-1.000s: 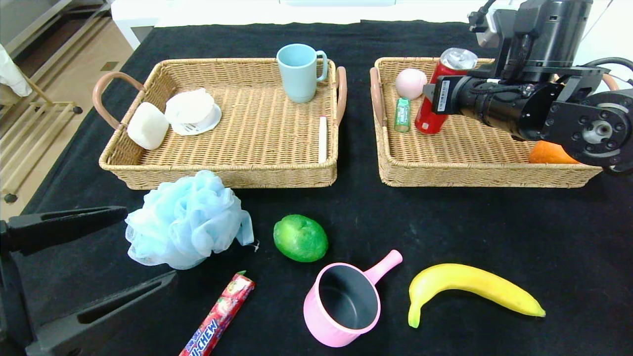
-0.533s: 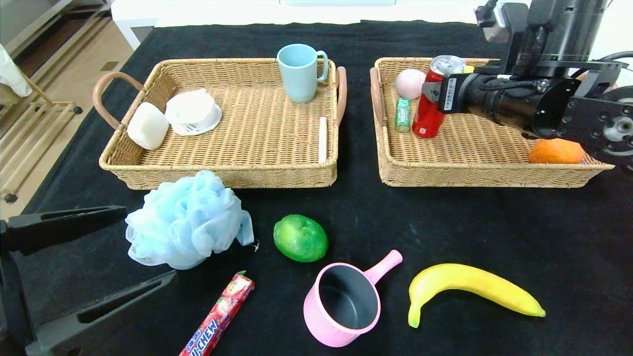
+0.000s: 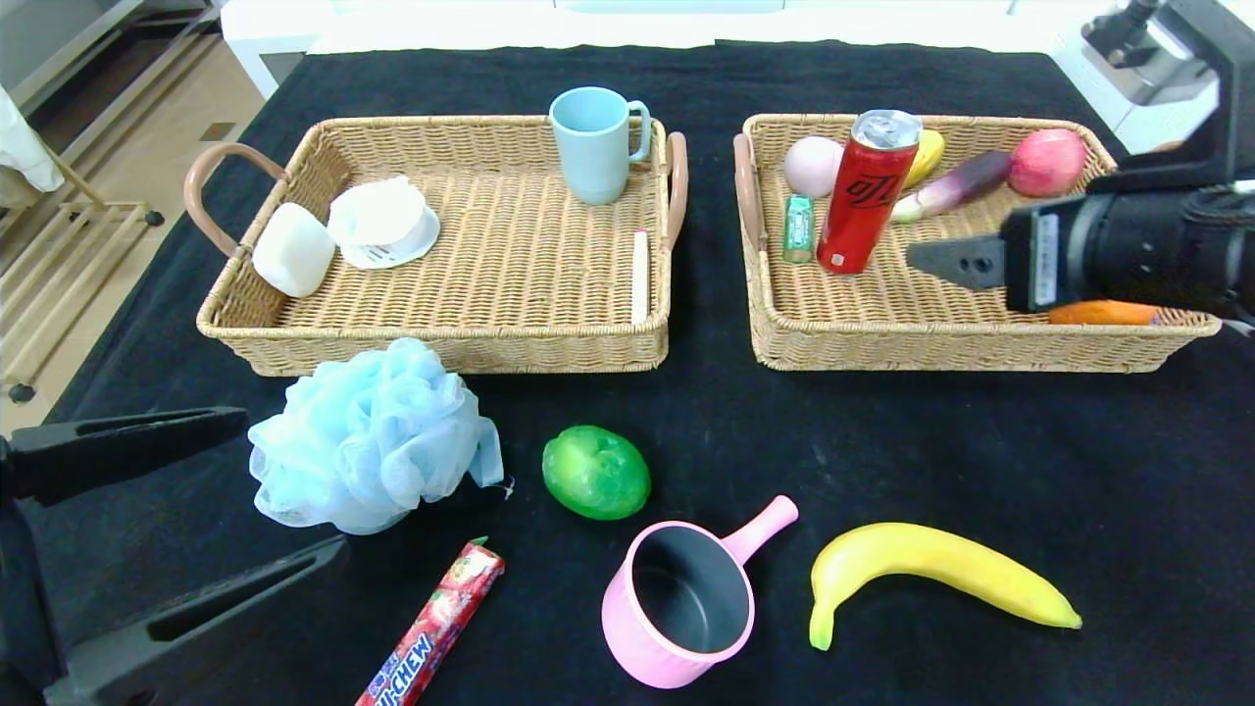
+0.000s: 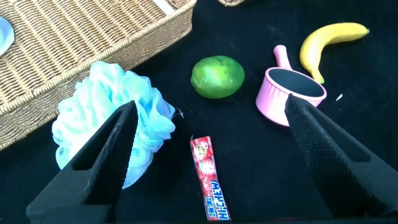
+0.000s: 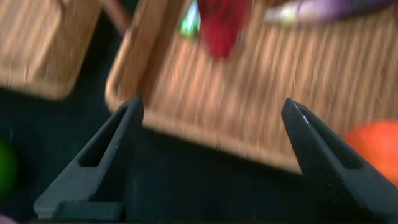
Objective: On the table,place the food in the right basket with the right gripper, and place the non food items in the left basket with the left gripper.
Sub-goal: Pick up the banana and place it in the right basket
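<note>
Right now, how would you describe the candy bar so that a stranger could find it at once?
Start at the left basket and come toward the near edge, past the blue bath pouf. The candy bar lies flat just below it, left of the pink pot. It is the only long, thin red wrapper with printed letters.

Two wicker baskets, left basket (image 3: 294, 343), right basket (image 3: 775, 333), two bananas (image 3: 931, 579) (image 3: 928, 155), one red can (image 3: 863, 196), one blue mug (image 3: 593, 142), one pink pot (image 3: 677, 608), one lime (image 3: 596, 472), one bath pouf (image 3: 368, 436), one candy bar (image 3: 431, 628).
</note>
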Robot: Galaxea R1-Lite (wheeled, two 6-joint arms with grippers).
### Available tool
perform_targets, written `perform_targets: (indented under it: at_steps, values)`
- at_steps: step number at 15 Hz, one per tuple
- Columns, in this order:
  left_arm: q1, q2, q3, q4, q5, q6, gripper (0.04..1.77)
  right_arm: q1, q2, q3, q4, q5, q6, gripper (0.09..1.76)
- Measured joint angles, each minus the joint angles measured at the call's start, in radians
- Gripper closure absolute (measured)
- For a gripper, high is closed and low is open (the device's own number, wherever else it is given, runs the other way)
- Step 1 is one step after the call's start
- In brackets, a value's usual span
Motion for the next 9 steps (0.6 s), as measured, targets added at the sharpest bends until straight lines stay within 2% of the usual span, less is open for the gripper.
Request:
perform_targets:
  at_steps: [2, 4, 9]
  values:
    - [-0.001, 0.0, 0.001, 0.0, 0.0, 0.0, 0.09, 0.014, -0.106, 0.04, 0.219, 0.025, -0.02, 0.2]
    - [-0.001, 0.003, 0.004, 0.001, 0.0, 0.001, 0.09, 0.018, -0.196, 0.078, 0.405, 0.092, -0.061, 0.19]
    - [-0.001, 0.011, 0.013, 0.002, -0.001, 0.001, 0.09, 0.018, -0.292, 0.3, 0.456, 0.146, -0.274, 0.17]
